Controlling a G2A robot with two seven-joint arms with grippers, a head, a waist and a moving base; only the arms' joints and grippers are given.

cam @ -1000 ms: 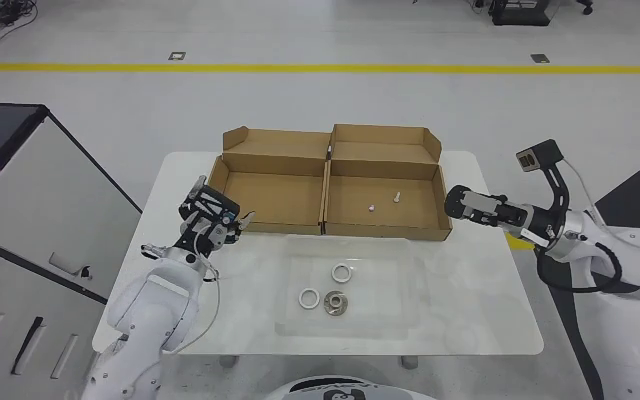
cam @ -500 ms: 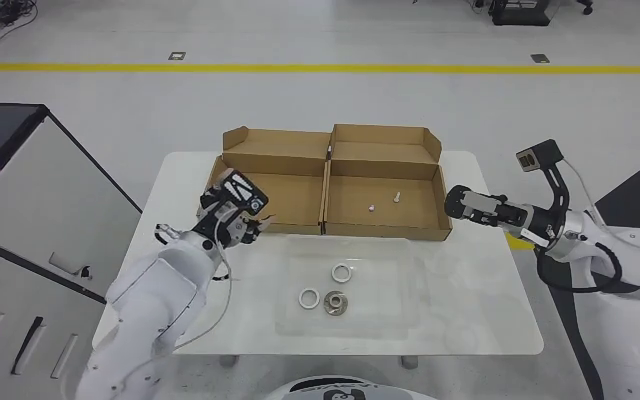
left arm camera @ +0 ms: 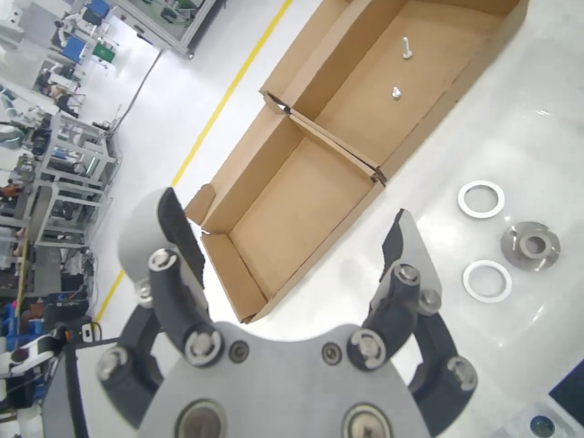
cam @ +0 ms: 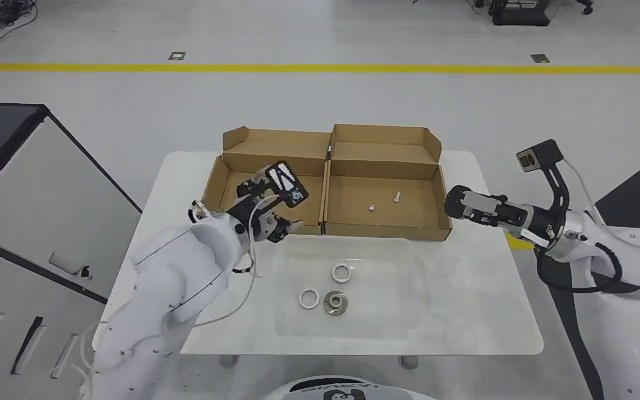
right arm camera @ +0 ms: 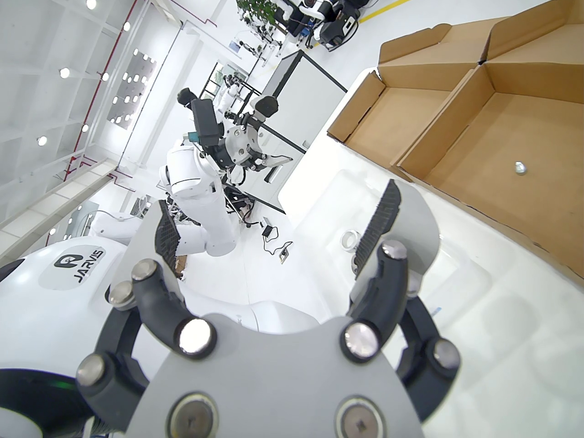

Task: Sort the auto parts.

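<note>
So the parts not boxed yet are two flat white rings [cam: 342, 272] [cam: 310, 298] and a grey metal flanged hub [cam: 336, 303]. All three sit close together in a shallow clear plastic tray [cam: 410, 300] on the white table [cam: 480, 300], the hub just beside the nearer ring. Two small silver bolts [cam: 396, 197] [cam: 371, 208] lie apart from each other on the floor of the right-hand open brown cardboard box [cam: 410, 222], which butts up against the left-hand cardboard box [cam: 240, 195]. The left gripper [left arm camera: 287, 211] hangs over the left box's near wall by the seam, jaws wide apart, nothing in them. The right gripper [right arm camera: 278, 200] sits just beside the right box's outer wall, jaws also apart.
</note>
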